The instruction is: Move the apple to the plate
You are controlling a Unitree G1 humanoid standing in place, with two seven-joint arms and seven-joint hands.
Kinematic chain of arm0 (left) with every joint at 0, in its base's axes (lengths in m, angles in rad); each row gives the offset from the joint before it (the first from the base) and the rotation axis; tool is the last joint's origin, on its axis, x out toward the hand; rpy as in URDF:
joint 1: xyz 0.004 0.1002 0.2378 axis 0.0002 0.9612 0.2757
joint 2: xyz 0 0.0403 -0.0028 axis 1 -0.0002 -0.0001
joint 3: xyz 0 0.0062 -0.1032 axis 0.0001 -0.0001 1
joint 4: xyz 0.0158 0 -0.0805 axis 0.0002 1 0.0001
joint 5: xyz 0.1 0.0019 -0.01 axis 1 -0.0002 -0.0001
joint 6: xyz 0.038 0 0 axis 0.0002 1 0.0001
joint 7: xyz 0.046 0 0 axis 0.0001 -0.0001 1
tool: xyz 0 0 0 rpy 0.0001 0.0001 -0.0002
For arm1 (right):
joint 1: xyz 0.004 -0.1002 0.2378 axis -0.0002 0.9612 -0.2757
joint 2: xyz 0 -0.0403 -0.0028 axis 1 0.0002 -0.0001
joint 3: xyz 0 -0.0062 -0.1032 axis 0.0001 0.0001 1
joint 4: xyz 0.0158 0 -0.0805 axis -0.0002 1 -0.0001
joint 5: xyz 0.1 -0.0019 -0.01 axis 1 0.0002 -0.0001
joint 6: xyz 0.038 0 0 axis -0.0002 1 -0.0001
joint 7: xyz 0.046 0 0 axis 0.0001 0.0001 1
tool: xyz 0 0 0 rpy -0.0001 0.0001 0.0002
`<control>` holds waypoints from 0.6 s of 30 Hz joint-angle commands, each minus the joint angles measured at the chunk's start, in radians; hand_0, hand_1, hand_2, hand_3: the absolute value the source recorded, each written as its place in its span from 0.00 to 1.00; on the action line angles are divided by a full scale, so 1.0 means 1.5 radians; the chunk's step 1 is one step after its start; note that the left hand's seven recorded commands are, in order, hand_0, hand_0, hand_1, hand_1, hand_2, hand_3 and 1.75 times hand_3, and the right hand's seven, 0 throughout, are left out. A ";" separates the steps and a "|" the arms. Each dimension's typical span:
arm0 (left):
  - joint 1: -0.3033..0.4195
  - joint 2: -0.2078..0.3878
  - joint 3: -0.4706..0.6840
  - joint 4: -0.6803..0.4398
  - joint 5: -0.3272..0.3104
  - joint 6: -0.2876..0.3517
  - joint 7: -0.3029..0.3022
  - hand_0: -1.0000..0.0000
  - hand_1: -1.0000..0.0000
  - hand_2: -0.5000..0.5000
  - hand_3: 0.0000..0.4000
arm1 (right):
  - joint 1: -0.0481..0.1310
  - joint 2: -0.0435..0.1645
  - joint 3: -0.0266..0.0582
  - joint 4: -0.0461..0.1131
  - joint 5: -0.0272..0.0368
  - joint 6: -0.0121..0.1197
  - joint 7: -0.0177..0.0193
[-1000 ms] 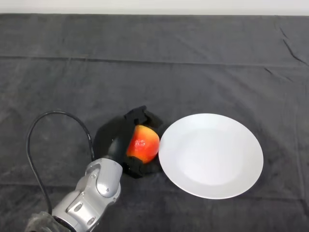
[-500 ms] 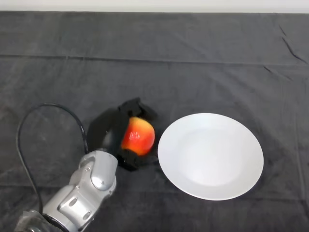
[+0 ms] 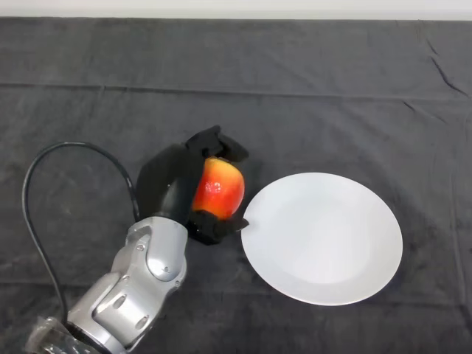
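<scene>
Apple (image 3: 218,186) is sitting now in the grip of the left hand (image 3: 177,188), w/ the black fingers (image 3: 219,141) curling over its far side and the thumb (image 3: 216,226) hooking under its near side, so the hand is clamped on the fruit and not loose. Compared w/ half a sec ago, the apple is appearing a bit higher and a little more toward the plate (image 3: 322,237), and it is looking slightly bigger in the head view, which I am reading as the hand lifting it off the dark cloth (image 3: 310,96); whether it is fully clear of the cloth I cannot tell for sure. The thumb tip is now reaching just over the plate's left rim, while one sec ago it was stopping short of it. The apple itself is not yet over the plate; it is hanging just beside the left edge, approx. level w/ the upper part of the rim. For the task this is meaning the grasp is done and the carry is under way: the pick-up step is looking finished, and the remaining part is the move to the robot's right, over the white surface, then the release. The grip is looking steady, no sign of the fruit slipping between thumb and fingers.
</scene>
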 commanded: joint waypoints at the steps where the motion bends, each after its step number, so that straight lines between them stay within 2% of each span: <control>1: -0.050 0.001 -0.018 -0.023 0.013 -0.001 0.012 0.00 0.00 0.50 1.00 | 0.010 -0.017 -0.0105 -0.001 0.0064 0.000 -0.0015; 10: -0.084 -0.018 -0.086 0.033 -0.012 -0.033 0.023 0.00 0.00 0.50 1.00 | 0.010 -0.017 -0.0106 0.000 0.0065 0.000 -0.0009; 18: -0.115 -0.044 -0.162 0.104 -0.050 -0.066 0.044 0.00 0.00 0.50 1.00 | 0.010 -0.018 -0.0108 0.001 0.0065 0.000 -0.0001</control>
